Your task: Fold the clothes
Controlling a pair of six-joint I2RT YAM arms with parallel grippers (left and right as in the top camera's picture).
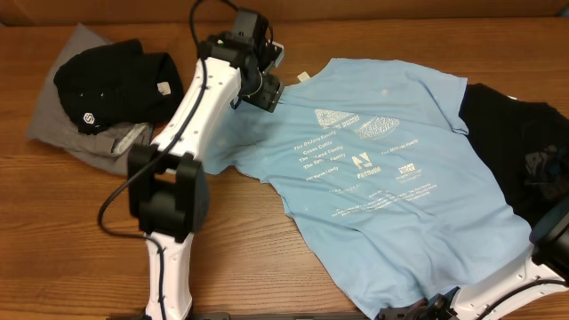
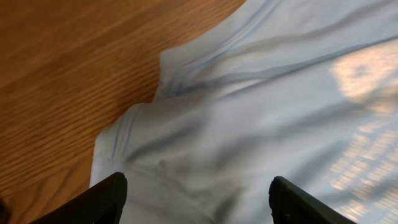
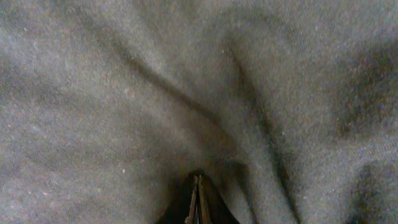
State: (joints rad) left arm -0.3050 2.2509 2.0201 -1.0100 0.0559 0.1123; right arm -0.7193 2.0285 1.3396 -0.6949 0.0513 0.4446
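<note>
A light blue T-shirt (image 1: 382,178) with white print lies spread out, print side up, across the middle of the table. My left gripper (image 1: 267,93) hangs over its left sleeve and shoulder. In the left wrist view the left gripper (image 2: 198,180) is open, its two dark fingertips (image 2: 109,193) wide apart, with blue cloth (image 2: 249,112) lying loose beneath them. My right gripper (image 3: 198,183) is shut, its tips pressed onto dark fabric (image 3: 186,81) that fills the right wrist view. A black shirt (image 1: 507,142) lies at the far right.
A black garment (image 1: 116,84) lies on a grey one (image 1: 58,120) at the back left. Bare wooden table (image 1: 240,258) shows at the front. The left arm (image 1: 178,151) reaches from the front edge to the back. Part of the right arm (image 1: 498,289) crosses the front right corner.
</note>
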